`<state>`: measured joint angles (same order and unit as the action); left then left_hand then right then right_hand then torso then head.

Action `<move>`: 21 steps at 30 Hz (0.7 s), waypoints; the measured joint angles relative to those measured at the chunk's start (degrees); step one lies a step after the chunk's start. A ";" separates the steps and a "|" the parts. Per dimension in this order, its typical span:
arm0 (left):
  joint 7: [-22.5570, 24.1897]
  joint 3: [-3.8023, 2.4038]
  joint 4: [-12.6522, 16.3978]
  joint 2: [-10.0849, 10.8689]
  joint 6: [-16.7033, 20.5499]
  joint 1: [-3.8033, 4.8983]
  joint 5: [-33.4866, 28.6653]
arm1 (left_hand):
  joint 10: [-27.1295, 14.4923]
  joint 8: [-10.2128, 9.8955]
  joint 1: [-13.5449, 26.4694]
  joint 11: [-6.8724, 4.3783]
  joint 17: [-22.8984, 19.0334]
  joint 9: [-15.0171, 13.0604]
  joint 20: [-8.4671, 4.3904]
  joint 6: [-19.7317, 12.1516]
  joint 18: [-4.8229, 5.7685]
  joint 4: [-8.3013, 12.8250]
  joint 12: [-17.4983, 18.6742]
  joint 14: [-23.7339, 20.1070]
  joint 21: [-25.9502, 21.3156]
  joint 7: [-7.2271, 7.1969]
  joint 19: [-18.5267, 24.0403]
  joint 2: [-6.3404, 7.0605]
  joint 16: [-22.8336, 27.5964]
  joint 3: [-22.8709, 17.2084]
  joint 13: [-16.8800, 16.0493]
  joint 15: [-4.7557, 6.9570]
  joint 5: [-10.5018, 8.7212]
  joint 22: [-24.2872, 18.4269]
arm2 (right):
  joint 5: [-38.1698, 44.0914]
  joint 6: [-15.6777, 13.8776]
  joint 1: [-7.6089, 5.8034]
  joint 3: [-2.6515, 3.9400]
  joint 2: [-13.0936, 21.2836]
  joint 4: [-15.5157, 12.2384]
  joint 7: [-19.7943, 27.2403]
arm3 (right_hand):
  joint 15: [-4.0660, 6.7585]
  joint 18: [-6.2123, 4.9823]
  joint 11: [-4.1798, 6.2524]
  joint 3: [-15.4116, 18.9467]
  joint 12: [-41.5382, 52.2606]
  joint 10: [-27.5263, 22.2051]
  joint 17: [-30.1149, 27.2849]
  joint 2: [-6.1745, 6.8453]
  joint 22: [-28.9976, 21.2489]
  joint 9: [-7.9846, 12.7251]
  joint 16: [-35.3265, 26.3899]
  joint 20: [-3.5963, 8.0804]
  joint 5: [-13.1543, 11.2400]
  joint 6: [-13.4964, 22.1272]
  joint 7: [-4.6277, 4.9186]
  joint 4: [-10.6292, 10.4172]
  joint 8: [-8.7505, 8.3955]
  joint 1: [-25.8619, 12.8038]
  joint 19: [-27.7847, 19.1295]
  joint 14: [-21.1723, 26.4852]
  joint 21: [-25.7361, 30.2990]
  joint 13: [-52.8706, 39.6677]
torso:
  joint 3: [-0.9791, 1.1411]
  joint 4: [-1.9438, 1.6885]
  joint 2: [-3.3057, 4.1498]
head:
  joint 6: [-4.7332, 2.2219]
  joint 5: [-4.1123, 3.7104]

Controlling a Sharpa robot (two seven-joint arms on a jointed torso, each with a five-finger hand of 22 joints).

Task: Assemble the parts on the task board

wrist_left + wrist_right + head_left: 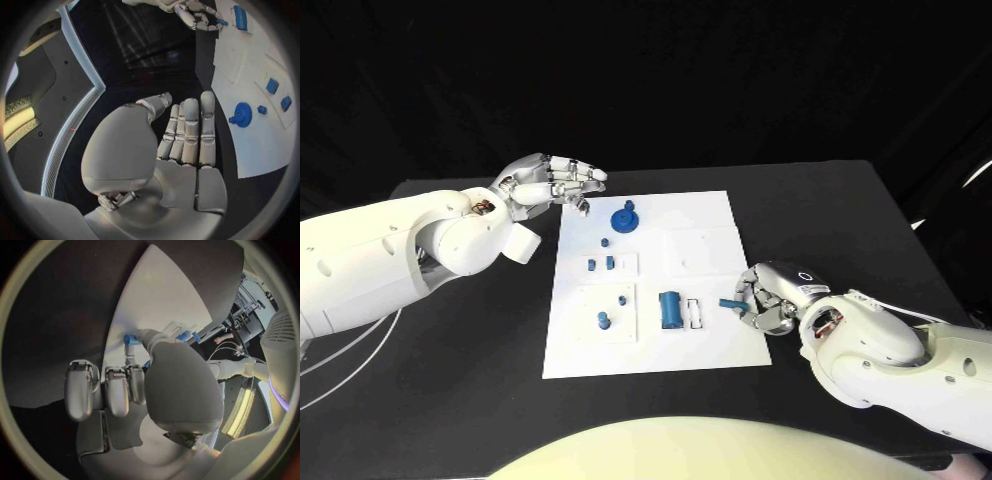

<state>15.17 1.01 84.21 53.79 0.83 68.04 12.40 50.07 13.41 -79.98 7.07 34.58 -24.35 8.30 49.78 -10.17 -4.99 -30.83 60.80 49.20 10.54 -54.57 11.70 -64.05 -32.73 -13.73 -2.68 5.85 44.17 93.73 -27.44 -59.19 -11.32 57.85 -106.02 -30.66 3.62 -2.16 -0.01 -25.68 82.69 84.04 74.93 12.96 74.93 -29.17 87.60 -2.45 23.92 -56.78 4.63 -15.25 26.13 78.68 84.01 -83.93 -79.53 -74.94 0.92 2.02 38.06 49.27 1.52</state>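
Observation:
The white task board [711, 215] lies in the middle of the black table. On it are a round blue part with a knob [627, 218] [242, 114], several small blue parts [602, 264] [272, 85] and a blue cylinder [671, 309] [239, 17]. My right hand [769, 297] [134, 385] [197, 12] is at the board's right edge and pinches a small blue part [730, 302] [130, 339] [222, 22] between thumb and finger. My left hand [560, 182] [187, 140] hovers off the board's far left corner, fingers straight and holding nothing.
A small white piece [697, 312] lies beside the blue cylinder. Shallow square recesses [701, 250] mark the board's right half. Bare black table [848, 220] surrounds the board, with dark floor beyond its far edge.

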 measured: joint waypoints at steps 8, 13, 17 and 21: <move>-0.04 0.00 -0.02 -0.05 -0.03 0.00 0.00 | 0.00 0.00 0.00 0.00 0.00 0.00 0.00 0.00 0.00 0.00 0.00 0.00 0.00 0.00 0.00 0.00 0.00 0.00 0.00 0.00 0.00 0.00 | -1.43 -0.19 -0.97 0.11 0.59 -2.73 -0.02 | 0.20 0.00 0.00 -5.42 0.22 0.00 0.00 0.61 0.02 -0.36 0.00 0.00 -1.44 0.21 -0.21 5.43 0.29 -3.01 0.00 -0.20 -0.68 0.00 | 0.01 0.01 0.00 | 0.09 0.12; -0.06 0.00 0.00 -0.12 -0.07 0.00 0.00 | 0.00 0.00 -0.06 0.00 0.00 0.00 0.00 0.00 0.00 0.00 0.00 0.00 0.00 0.00 0.00 -0.06 0.00 0.00 0.00 0.00 0.00 0.00 | -3.67 -1.40 -1.56 0.25 0.33 -4.17 0.91 | 0.20 0.00 0.20 -5.44 0.35 -0.20 -0.01 0.60 0.02 -0.37 0.00 0.00 -1.84 0.21 -0.21 5.45 0.29 -4.21 0.00 -0.20 -1.02 0.00 | 0.01 0.07 0.00 | 0.11 0.20; -0.07 0.00 0.02 -0.11 -0.09 0.00 0.00 | 0.00 0.00 -0.25 0.00 0.00 0.00 0.00 0.00 0.00 0.00 0.00 0.00 0.00 0.00 0.00 -0.25 0.00 0.00 0.00 0.00 0.00 0.00 | -6.47 -2.10 -1.68 0.25 -0.52 -4.08 1.70 | 0.23 0.00 0.27 -5.42 0.35 -0.14 -0.01 0.28 0.01 -0.34 0.00 0.22 -2.65 0.21 -0.21 5.45 0.29 -4.54 -0.20 -0.17 -1.02 0.00 | -0.01 0.05 0.01 | 0.30 0.04; -0.09 0.00 0.04 -0.07 -0.10 0.00 0.00 | 0.00 0.00 -0.25 0.00 0.00 0.00 0.00 0.00 0.00 0.00 0.00 0.00 0.00 0.00 0.00 -0.25 0.00 0.00 0.00 0.00 0.33 0.00 | -10.03 -2.27 -1.48 0.28 -2.20 -2.92 2.30 | 0.41 0.00 0.41 -5.30 0.35 0.00 -0.01 -0.22 0.01 -0.03 0.00 0.41 -2.91 0.22 -0.22 5.36 0.26 -5.05 0.00 0.01 -0.91 0.00 | -0.01 0.04 0.02 | 0.33 -0.03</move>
<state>15.09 1.01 84.26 53.72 0.73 68.04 12.40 50.07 13.41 -80.23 7.07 34.58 -24.35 8.30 49.78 -10.17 -4.99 -30.83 60.80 49.20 10.54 -54.57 11.45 -64.05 -32.73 -13.73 -2.68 6.18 44.17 83.69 -29.70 -60.67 -11.05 55.65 -108.94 -28.36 4.02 -2.16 0.40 -30.98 83.04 84.04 74.91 12.74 74.94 -29.19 87.60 -2.04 21.01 -56.56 4.41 -9.89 26.39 73.63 84.01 -83.92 -80.44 -74.94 0.91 2.06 38.08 49.60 1.49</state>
